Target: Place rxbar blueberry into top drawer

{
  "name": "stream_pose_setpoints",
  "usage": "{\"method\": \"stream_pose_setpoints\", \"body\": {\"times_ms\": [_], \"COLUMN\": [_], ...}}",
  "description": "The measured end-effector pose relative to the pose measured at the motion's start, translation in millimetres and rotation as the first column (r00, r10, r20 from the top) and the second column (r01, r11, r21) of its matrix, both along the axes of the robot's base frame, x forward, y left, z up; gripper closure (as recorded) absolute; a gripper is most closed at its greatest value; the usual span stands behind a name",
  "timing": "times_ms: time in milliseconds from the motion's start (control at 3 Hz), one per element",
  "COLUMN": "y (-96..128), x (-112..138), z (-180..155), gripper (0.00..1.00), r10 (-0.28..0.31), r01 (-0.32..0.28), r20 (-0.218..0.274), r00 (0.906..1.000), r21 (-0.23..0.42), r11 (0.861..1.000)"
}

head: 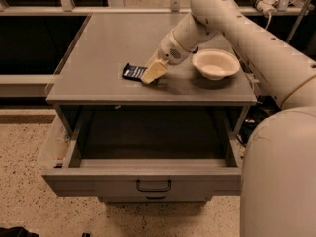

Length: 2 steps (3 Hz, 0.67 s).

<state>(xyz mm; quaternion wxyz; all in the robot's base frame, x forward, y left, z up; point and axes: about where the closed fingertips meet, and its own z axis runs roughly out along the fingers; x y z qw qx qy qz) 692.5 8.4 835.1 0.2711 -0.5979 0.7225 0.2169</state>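
The rxbar blueberry, a small flat bar in a dark navy wrapper with white lettering, lies on the grey cabinet top, near its front middle. My gripper reaches down from the right and sits at the bar's right end, covering part of it. The top drawer stands pulled out below, dark inside, with a thin black loop handle on its front.
A cream bowl stands on the cabinet top just right of the gripper. My arm crosses the right side of the top. The lower drawer front's handle shows under the open drawer. Speckled floor lies around.
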Motion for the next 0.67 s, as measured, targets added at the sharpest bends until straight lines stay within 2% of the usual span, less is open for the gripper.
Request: {"method": "stream_pose_setpoints", "body": {"times_ms": [333, 667], "y": [0, -16], "x": [0, -23], "z": [1, 14], "gripper": [1.00, 1.00], "r10": [0.000, -0.018], "r01": [0.000, 0.018], "r20": [0.000, 0.007], "r00": [1.0000, 0.9998], "r21": [0.000, -0.001], "r11": [1.000, 1.000]}}
